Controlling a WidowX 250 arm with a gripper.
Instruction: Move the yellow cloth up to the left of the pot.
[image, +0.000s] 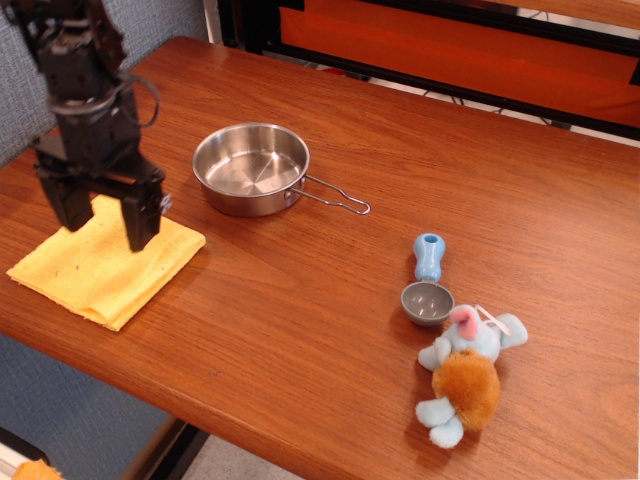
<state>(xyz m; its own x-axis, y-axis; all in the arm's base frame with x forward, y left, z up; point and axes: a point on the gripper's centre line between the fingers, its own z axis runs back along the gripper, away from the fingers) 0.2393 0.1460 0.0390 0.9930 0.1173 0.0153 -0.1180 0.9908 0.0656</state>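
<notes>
The black gripper (103, 217) hangs over the folded yellow cloth (100, 265) at the table's near left edge, its fingers apart; the shiny steel pot (250, 168) with wire handle stands well apart; a grey scoop with a blue handle (429, 255) and a plush toy (467, 372) lie far right.

A black robot arm ends in a black gripper (101, 216). The arm is built of blocky, matte, dark segments stacked one above another, slightly blurred. A thin black cable loops out from the side of the wrist in a rounded arc. Below the wrist a wide, flat crossbar carries two thick, rectangular black fingers (141, 222), one at each end, with a clear gap between them. A small pale spot, possibly a screw or marking, shows on the outer side of one finger. No other colours or labels are legible.
</notes>
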